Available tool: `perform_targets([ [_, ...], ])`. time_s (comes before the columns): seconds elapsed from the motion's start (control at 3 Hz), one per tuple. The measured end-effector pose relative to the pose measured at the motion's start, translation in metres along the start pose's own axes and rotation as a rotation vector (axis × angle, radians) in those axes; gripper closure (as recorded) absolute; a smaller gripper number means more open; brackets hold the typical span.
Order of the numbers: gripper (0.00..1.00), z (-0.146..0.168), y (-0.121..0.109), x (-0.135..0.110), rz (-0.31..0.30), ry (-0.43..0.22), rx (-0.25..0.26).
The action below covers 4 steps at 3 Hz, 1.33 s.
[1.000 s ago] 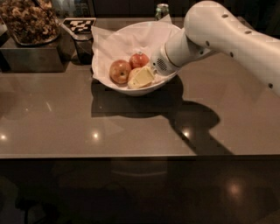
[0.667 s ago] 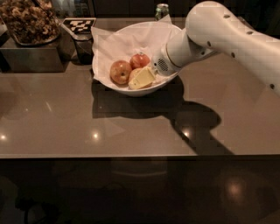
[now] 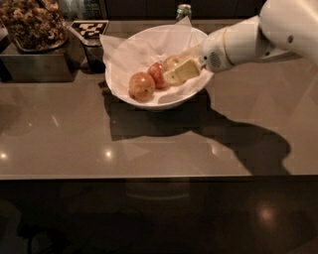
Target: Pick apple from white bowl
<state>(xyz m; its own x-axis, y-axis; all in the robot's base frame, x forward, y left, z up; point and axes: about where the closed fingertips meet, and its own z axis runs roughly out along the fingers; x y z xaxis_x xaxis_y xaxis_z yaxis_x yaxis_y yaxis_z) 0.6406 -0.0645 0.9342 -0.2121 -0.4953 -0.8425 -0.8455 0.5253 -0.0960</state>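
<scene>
The white bowl [image 3: 149, 101], lined with white paper, stands at the back middle of the brown table. Three apples lie in it. The apple [image 3: 172, 61], the palest one, is at the right, between the cream fingers of my gripper [image 3: 175, 67]. One finger [image 3: 183, 72] covers its front and the other runs behind it. The gripper reaches into the bowl from the right and looks closed on this apple. Two redder apples [image 3: 141, 85] [image 3: 157, 74] lie to its left, free of the gripper.
A clear container [image 3: 31, 62] filled with brown dried stuff stands on a metal box at the back left. A checkered marker [image 3: 90, 28] and a small dark glass cup [image 3: 95, 55] are beside the bowl's left side. A green bottle top [image 3: 184, 10] shows behind the bowl. The table's front edge [image 3: 149, 176] runs across.
The gripper has moved up and to the right inside the bowl. The pale apple, hidden behind the fingers before, now shows between them.
</scene>
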Motion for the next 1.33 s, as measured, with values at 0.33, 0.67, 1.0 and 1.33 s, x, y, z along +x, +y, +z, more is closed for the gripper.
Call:
perform_targets([
  [0.33, 1.00, -0.035, -0.014, -0.027, -0.077, -0.076, -0.002],
  [0.67, 1.00, -0.065, -0.018, -0.039, -0.104, -0.119, -0.042],
  [1.0, 1.00, -0.096, -0.011, -0.047, -0.126, -0.126, -0.071],
  [1.33, 0.86, -0.124, -0.005, -0.043, -0.123, -0.115, -0.064],
])
